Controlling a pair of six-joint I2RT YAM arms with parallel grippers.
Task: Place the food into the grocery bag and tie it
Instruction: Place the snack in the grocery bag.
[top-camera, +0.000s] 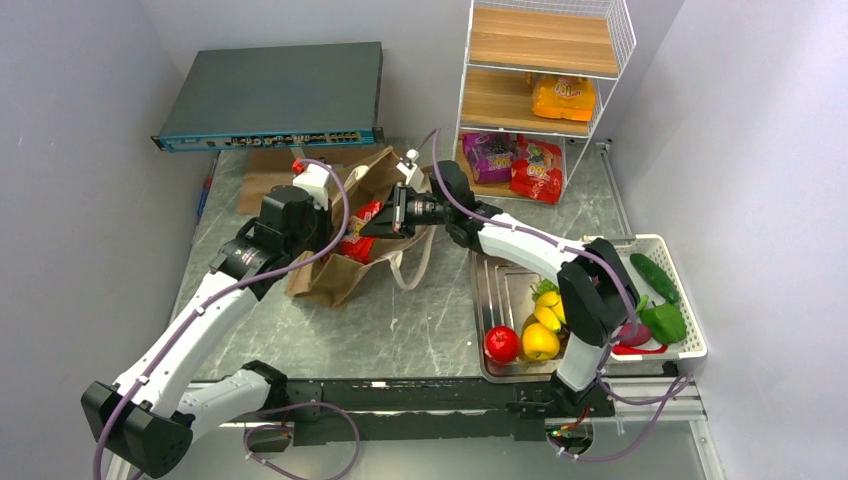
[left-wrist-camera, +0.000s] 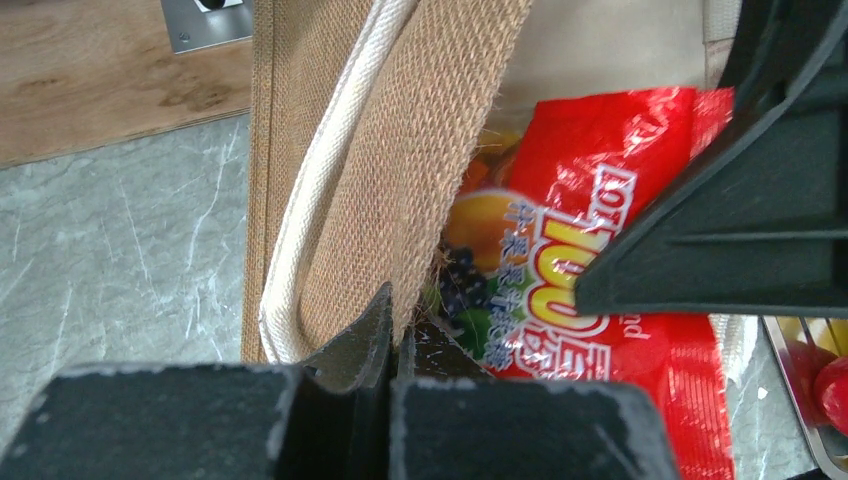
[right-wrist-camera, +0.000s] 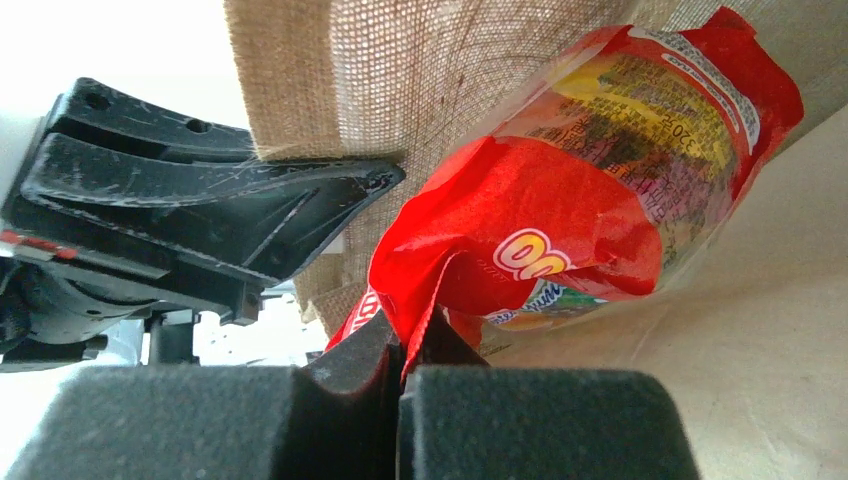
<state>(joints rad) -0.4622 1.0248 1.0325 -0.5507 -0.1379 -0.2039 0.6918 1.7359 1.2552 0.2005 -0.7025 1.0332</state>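
Observation:
The brown grocery bag (top-camera: 340, 275) lies on the table with its mouth held up, a cream handle (top-camera: 412, 262) trailing to the right. My left gripper (left-wrist-camera: 398, 335) is shut on the bag's woven rim (left-wrist-camera: 440, 130). In the top view that left gripper (top-camera: 338, 238) sits at the bag's left side. My right gripper (right-wrist-camera: 410, 335) is shut on the edge of a red snack packet (right-wrist-camera: 560, 210), which hangs inside the bag's mouth (right-wrist-camera: 400, 80). The top view shows the right gripper (top-camera: 378, 224) over the opening with the packet (top-camera: 360, 240) below it. The same packet (left-wrist-camera: 600, 250) fills the left wrist view.
A metal tray (top-camera: 500, 285) at right holds a red apple (top-camera: 502, 343) and yellow fruit (top-camera: 540, 340). A white basket (top-camera: 690, 345) has a cucumber (top-camera: 653, 275) and green pepper (top-camera: 662, 322). The wire shelf (top-camera: 540, 110) holds purple (top-camera: 488, 155), red (top-camera: 537, 168) and orange (top-camera: 563, 97) packets. A wooden board (top-camera: 262, 175) lies behind the bag.

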